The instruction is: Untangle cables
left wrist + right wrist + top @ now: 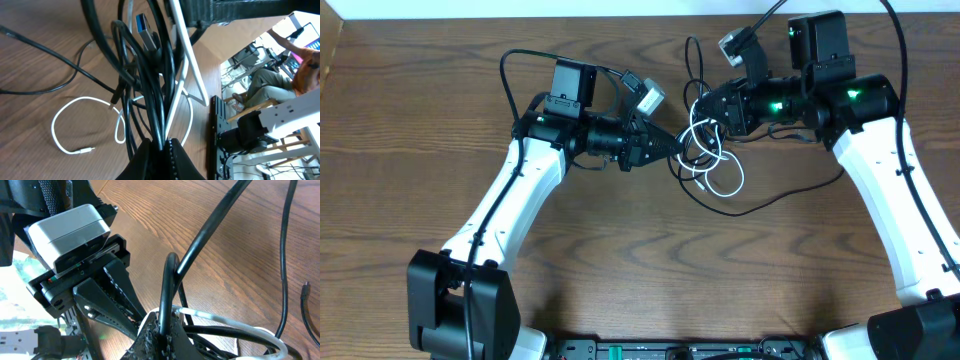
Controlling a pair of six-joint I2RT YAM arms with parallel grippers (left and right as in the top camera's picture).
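Observation:
The black cable (pixel 692 95) and white cable (pixel 724 181) lie tangled in a bundle between my two arms at the table's far middle. My left gripper (pixel 672 150) reaches in from the left and is shut on black cable strands (pixel 150 95) that run up from its tips (pixel 162 146). The white cable (pixel 64 107) loops on the wood to the left, its small plug (pixel 82 149) lying free. My right gripper (pixel 707 112) comes in from the right. It is shut (pixel 163 331) on a loop of the black cable (pixel 167 287), with the white cable (pixel 227 321) passing just beside its fingers.
A blue-tipped USB plug (pixel 144 26) hangs among the strands above my left jaws. A long run of black cable (pixel 790 192) trails right across the wooden table (pixel 620 260). The left arm's camera housing (pixel 67 230) sits close by my right gripper.

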